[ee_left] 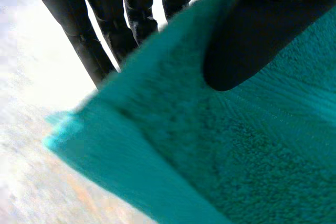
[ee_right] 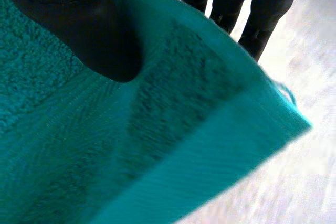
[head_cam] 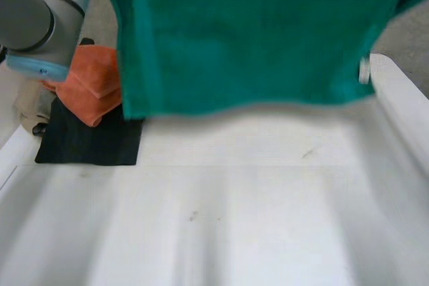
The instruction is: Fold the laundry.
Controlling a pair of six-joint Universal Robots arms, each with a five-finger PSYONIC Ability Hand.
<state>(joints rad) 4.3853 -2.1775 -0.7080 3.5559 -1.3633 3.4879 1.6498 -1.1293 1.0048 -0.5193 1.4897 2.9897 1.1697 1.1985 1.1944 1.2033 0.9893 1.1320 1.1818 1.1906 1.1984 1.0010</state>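
White desk (head_cam: 255,219), bare over the whole near half and middle, a few small dark specks on it. Raised white rim (head_cam: 402,92) along the right edge. Grey floor (head_cam: 410,35) past the far edge.

Far left corner is crowded: flat black cloth (head_cam: 90,142), folded orange cloth (head_cam: 94,85) lying partly on top of it, something beige (head_cam: 30,108) just beside them at the left edge. Left arm (head_cam: 40,11) sits above that corner. The rest of the desk is open, from the near edge up to the towel's hem.

Teal towel (head_cam: 255,31) is held up off the desk and spread wide across the far side, hanging like a sheet from near the orange cloth to the right rim. Lower hem is wavy and blurred; cannot tell if it touches the desk. Terry texture, with a flat woven band along the edge in the wrist views.

Left hand (ee_left: 262,30) pinches the towel near one upper corner, thumb on the near face, fingers (ee_left: 94,40) straight behind the cloth. Right hand (ee_right: 89,30) does the same at the other upper corner, thumb pressed on the cloth, fingers (ee_right: 262,19) behind it. Each pinched corner sticks out past its thumb.
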